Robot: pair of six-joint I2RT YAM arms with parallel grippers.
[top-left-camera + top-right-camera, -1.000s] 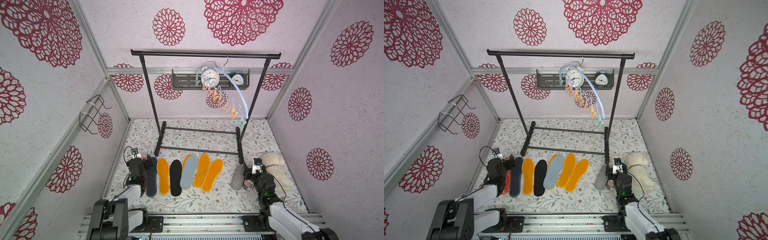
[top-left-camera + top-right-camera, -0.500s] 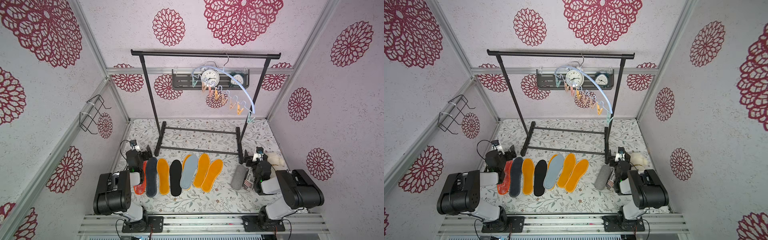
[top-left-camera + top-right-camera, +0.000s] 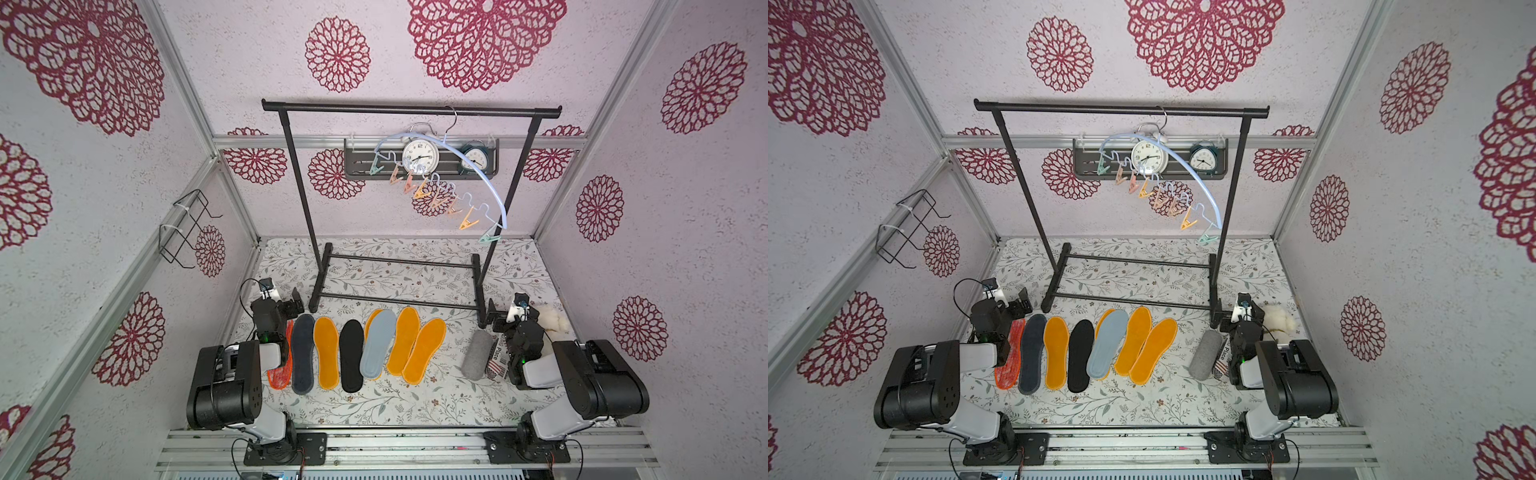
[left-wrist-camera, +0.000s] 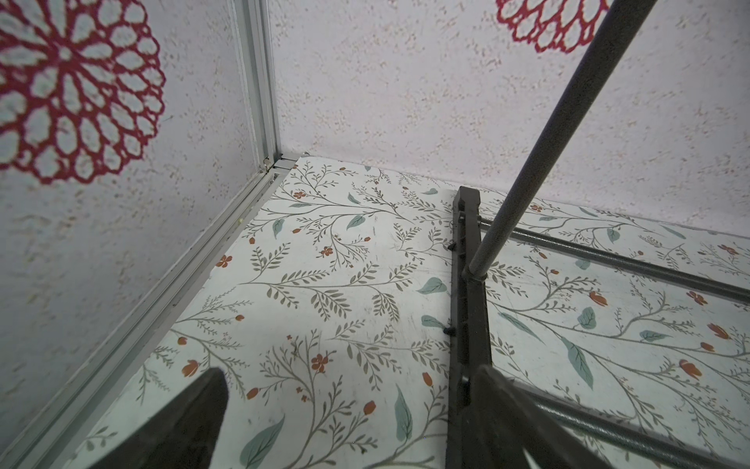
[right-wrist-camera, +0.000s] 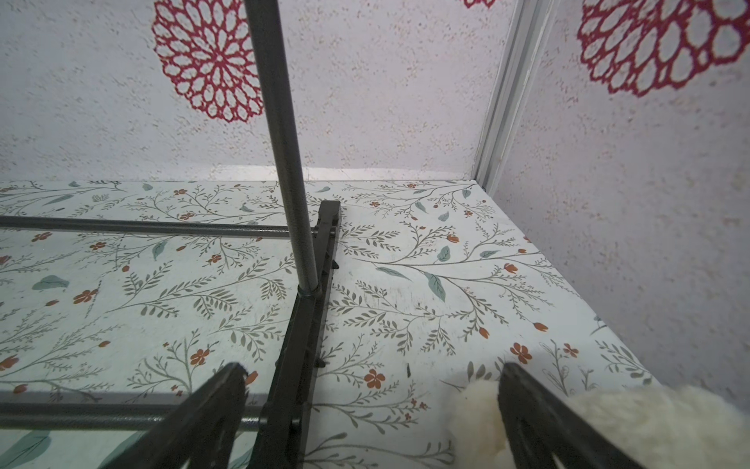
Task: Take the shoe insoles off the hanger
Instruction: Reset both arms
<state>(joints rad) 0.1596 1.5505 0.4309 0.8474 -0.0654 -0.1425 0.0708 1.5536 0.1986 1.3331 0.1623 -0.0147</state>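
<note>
Shoe insoles (image 3: 351, 355) lay in a row on the floral floor (image 3: 415, 399) between both arms, off the hanger. Just beyond them, the left gripper (image 4: 349, 369) and right gripper (image 5: 373, 365) sat low, fingers spread wide, holding nothing. Farther back, the hanger (image 3: 461, 153) hung tilted from the black rack's rail (image 3: 374, 109), clothespins (image 3: 468, 224) dangling.

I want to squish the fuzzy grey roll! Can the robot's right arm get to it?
Probably yes. The grey roll lies close beside the right arm, and the right gripper is open and holds nothing. Only a flag-printed packet sits between roll and arm.
</note>
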